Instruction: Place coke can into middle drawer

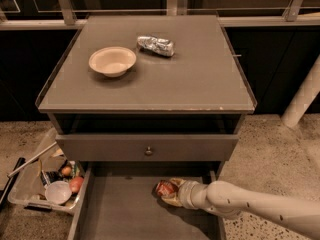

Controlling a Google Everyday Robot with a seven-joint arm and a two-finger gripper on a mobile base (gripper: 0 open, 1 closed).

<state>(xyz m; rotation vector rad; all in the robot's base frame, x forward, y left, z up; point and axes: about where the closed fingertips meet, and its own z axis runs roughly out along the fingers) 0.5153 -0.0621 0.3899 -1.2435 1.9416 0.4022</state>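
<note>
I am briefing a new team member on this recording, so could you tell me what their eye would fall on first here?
The pale arm at the lower right stands out first, its gripper at the red coke can inside the pulled-out middle drawer. Next come the cream bowl and the crumpled silver can, apart on the cabinet top. A clear bin of clutter sits on the floor at left.

Fingers (174,200) on glossy can (163,188), matt drawer (125,214)
</note>
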